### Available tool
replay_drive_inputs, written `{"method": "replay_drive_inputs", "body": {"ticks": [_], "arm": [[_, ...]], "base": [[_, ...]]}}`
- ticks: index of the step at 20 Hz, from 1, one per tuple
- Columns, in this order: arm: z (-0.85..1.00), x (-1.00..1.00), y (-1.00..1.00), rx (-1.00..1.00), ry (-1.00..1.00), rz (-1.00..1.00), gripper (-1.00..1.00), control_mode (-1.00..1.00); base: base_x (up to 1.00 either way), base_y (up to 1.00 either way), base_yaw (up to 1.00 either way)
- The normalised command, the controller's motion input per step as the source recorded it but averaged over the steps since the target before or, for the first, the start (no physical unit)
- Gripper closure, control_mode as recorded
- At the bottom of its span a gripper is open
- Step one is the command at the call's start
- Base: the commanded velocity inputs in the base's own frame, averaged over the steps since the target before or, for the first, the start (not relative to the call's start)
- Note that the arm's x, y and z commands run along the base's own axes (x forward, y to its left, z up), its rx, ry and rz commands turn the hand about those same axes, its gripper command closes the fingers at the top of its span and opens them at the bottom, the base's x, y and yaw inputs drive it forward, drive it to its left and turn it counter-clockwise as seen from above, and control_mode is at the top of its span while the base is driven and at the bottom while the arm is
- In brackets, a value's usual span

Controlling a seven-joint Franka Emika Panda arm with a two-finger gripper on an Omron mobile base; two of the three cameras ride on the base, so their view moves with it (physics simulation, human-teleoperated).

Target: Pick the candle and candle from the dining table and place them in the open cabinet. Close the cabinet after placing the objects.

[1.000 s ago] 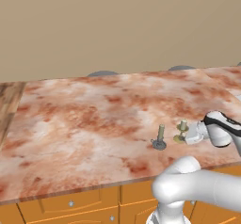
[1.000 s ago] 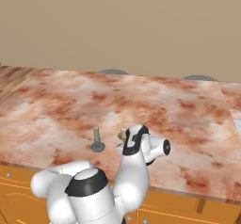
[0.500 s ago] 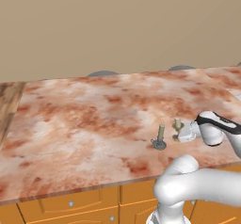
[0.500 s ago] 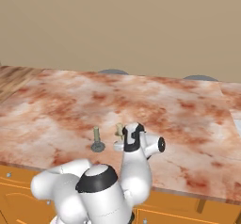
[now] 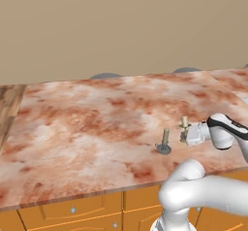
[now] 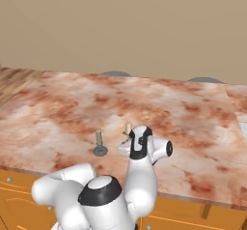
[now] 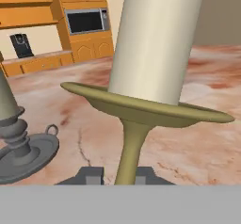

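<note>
Left base view: my gripper [image 5: 187, 134] sits right of centre, pinching the pale candle [image 5: 184, 123] on the dining table [image 5: 87, 128]; the olive candle [image 5: 164, 140] stands just left. Hand view: my fingertips [image 7: 92, 175] flank the brass stem narrowly.

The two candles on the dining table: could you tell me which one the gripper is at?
The pale candle on the brass-gold holder; its stem stands between the gripper's fingertips. The olive candle on the dark grey base stands apart beside it.
</note>
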Motion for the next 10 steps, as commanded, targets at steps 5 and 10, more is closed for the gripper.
{"method": "replay_drive_inputs", "body": {"ticks": [5,10], "arm": [[0.6,-0.24,0.0,0.01,-0.11,0.0,1.0,-1.0],[0.66,-0.19,0.06,0.0,-0.03,0.0,1.0,-1.0]], "base": [[0.0,0.0,0.0],[0.0,0.0,0.0]]}}
